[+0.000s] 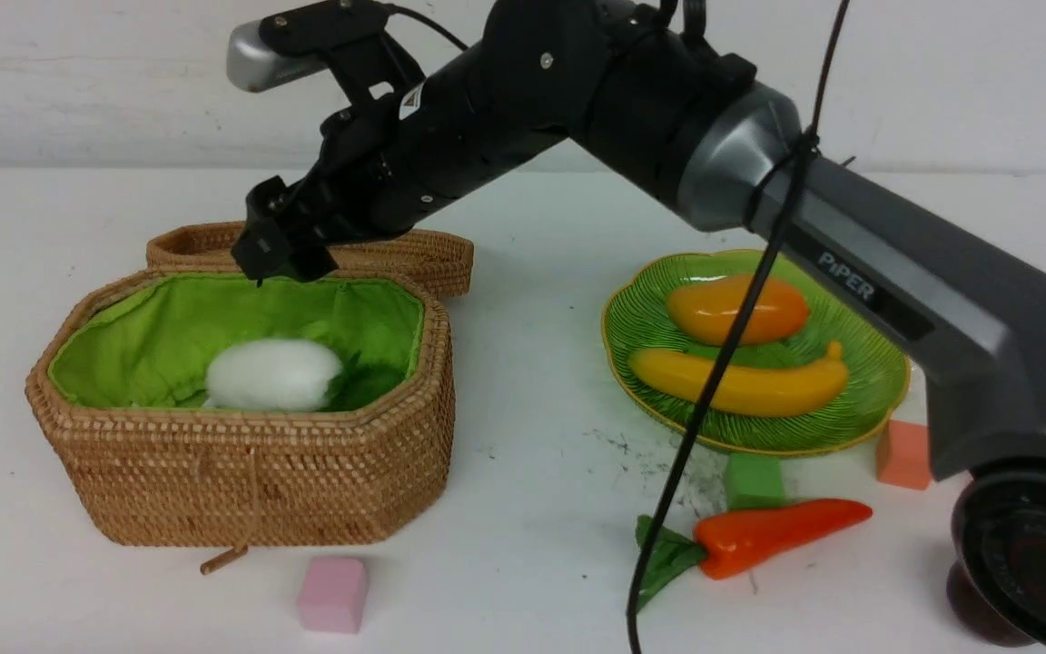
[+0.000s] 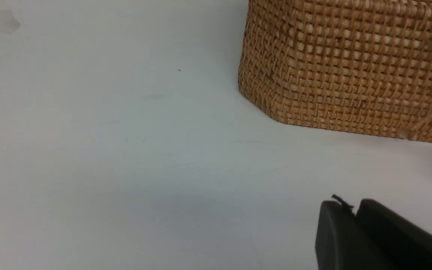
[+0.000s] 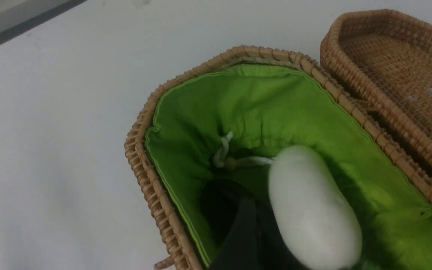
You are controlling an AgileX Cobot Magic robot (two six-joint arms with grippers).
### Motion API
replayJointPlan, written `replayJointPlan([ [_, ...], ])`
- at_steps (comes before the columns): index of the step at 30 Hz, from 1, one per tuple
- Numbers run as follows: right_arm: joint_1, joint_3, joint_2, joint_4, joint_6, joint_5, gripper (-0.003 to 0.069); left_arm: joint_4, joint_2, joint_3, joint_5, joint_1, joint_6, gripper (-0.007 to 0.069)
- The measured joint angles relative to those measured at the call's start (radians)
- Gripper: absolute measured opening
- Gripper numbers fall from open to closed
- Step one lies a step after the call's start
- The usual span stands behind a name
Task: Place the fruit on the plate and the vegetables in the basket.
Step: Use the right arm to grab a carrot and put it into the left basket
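The white radish-like vegetable (image 1: 273,374) (image 3: 313,213) lies inside the green-lined wicker basket (image 1: 241,454) (image 3: 152,195). My right gripper (image 1: 282,252) (image 3: 347,228) hangs open just above the basket's back rim, its fingers apart and not gripping the radish. The orange carrot (image 1: 777,531) lies on the table in front of the green plate (image 1: 868,381). A mango (image 1: 736,309) and a banana (image 1: 741,381) rest on the plate. My left gripper (image 2: 354,210) is shut and empty, low over the table beside the basket's wall (image 2: 351,63).
The basket's lid (image 1: 432,254) (image 3: 396,63) lies open behind it. A pink cube (image 1: 332,595) sits in front of the basket. A green cube (image 1: 753,480) and an orange cube (image 1: 902,454) sit by the plate's front rim. My right arm spans above the plate.
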Motion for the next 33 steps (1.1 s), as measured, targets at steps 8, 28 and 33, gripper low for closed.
replayJointPlan([
  [8,-0.151,0.245,-0.298,0.008,-0.004,0.119,0.0557,0.0,0.0,0.0,0.0,0.0,0.0,0.0073],
  [28,-0.32,1.16,-0.546,-0.454,-0.83,-0.025,0.0501,0.0,0.0,0.0,0.0,0.0,0.0,0.0094],
  [33,-0.321,1.161,-0.516,-0.431,-0.894,-0.083,0.0501,0.0,0.0,0.0,0.0,0.0,0.0,0.01],
])
